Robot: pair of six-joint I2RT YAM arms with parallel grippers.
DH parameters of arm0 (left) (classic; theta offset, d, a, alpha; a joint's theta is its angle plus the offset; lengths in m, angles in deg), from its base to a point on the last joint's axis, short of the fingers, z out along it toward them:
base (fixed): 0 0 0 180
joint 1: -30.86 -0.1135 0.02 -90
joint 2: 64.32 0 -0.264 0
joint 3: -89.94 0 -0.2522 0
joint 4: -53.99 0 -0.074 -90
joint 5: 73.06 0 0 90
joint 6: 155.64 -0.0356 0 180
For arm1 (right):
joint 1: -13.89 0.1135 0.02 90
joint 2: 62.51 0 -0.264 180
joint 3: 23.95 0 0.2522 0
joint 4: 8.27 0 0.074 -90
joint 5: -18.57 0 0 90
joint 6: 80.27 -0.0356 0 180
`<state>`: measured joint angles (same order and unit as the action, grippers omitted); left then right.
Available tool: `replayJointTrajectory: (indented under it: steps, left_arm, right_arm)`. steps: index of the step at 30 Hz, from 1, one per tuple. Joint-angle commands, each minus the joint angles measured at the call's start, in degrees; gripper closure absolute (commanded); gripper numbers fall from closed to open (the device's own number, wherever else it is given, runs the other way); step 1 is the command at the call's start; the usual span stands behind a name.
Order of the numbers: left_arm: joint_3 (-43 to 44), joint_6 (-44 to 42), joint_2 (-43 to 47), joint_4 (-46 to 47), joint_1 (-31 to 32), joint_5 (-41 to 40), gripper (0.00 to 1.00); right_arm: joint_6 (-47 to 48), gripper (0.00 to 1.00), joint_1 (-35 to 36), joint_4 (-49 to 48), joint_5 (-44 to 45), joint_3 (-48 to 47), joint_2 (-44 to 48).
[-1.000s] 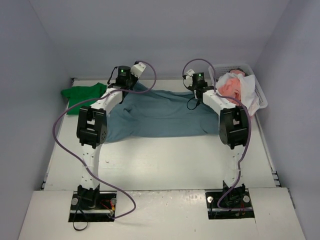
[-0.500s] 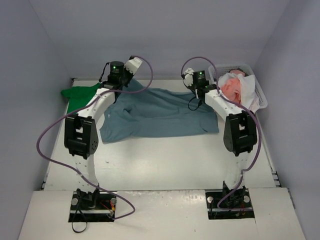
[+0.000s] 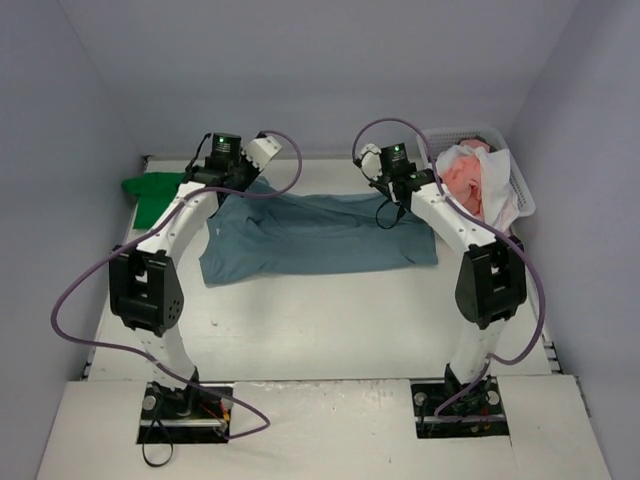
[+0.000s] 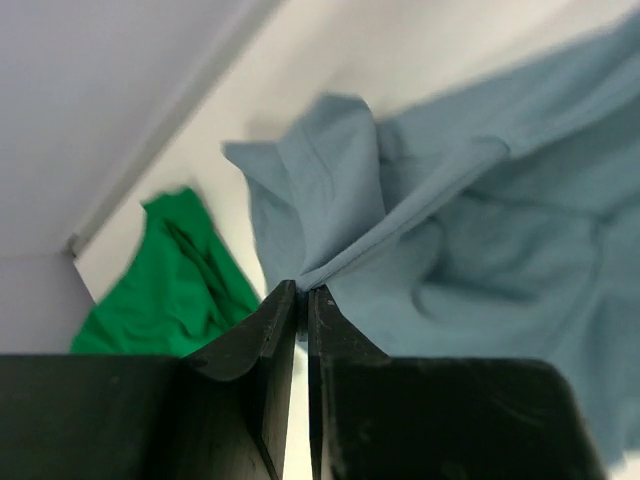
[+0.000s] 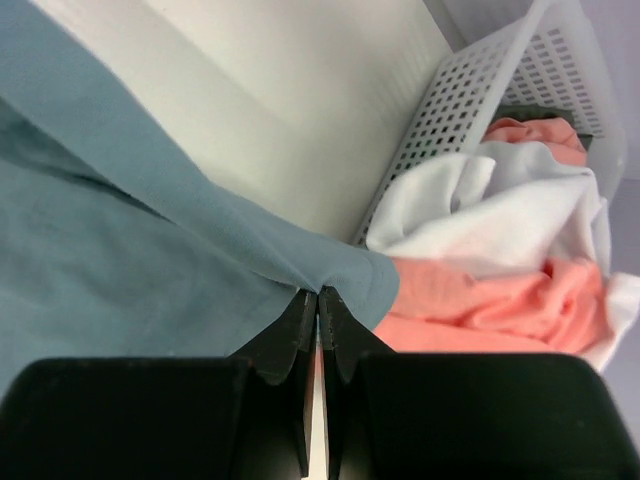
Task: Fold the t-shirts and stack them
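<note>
A light blue t-shirt [image 3: 320, 238] lies spread across the middle of the table. My left gripper [image 3: 243, 183] is shut on its far left corner, and the cloth [image 4: 470, 240] runs straight out of the closed tips [image 4: 302, 290]. My right gripper [image 3: 392, 203] is shut on the shirt's far right edge, where a fold of blue cloth [image 5: 130, 230] is pinched between the tips [image 5: 318, 292]. A bright green t-shirt [image 3: 152, 192] lies crumpled at the far left [image 4: 170, 290]. White [image 5: 500, 205] and salmon pink [image 5: 500, 305] t-shirts fill the basket.
The white mesh basket [image 3: 518, 170] stands at the far right against the wall, its side [image 5: 470, 90] close to my right gripper. The back wall runs just beyond both grippers. Purple cables loop off both arms.
Both grippers have moved up with the blue shirt's far edge in them. The shirt is now drawn flatter and straighter between them.
</note>
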<state>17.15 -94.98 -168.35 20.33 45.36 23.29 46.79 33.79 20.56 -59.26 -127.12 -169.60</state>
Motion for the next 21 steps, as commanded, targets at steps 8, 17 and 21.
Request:
replayJointTrajectory:
  steps: [8, 17, 21]
  left_arm:
    - [-6.0, -1.1, 14.4, -12.4, -0.5, 4.2, 0.92]
    - [-8.0, -1.2, 21.8, -20.3, -0.5, 10.5, 0.82]
    - [-9.4, -0.8, 23.9, -22.6, -0.5, 13.1, 0.79]
  right_arm:
    - [4.2, 1.0, 2.9, 6.0, 5.3, 7.5, 10.6]
    - [6.3, 1.0, 5.8, 7.3, 5.2, 14.7, 12.6]
    - [6.9, 1.0, 7.3, 7.6, 5.0, 17.8, 12.5]
